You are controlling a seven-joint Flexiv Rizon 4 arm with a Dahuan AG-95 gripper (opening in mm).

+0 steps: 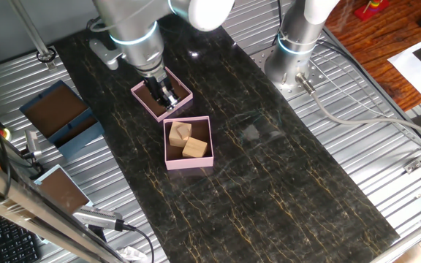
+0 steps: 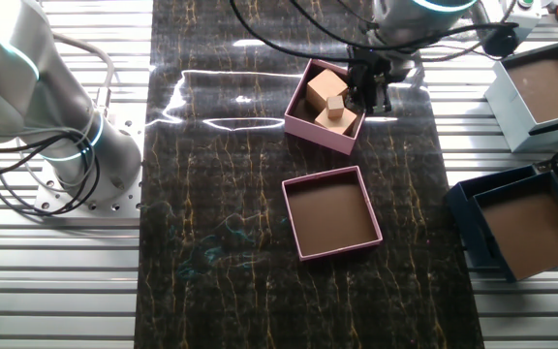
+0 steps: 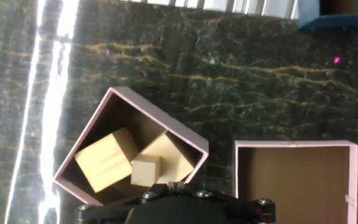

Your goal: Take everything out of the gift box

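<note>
The gift box [image 3: 185,140] is pale pink with tall walls and a brown inside, and stands turned at an angle on the dark mat. It also shows in the fixed views [image 1: 172,162] [image 2: 298,124]. Inside it lie tan wooden blocks: two larger ones [image 3: 104,160] [image 3: 169,152] and a smaller cube [image 3: 145,171] resting on top of one of them; they show too in the fixed views [image 1: 194,148] [image 2: 325,89]. My gripper [image 2: 373,97] hovers above the mat beside the gift box, its fingers closed and empty. It also appears in the other fixed view [image 1: 165,95]. In the hand view only its dark body [image 3: 176,208] shows.
A shallower pink tray [image 2: 303,233] with a bare brown floor lies beside the gift box; it also shows elsewhere [image 1: 141,95] [image 3: 353,180]. Blue boxes with brown insides [image 2: 526,228] [image 2: 541,82] [image 1: 53,109] stand on the ribbed metal off the mat. The arm's base [image 1: 294,55] stands beside the mat.
</note>
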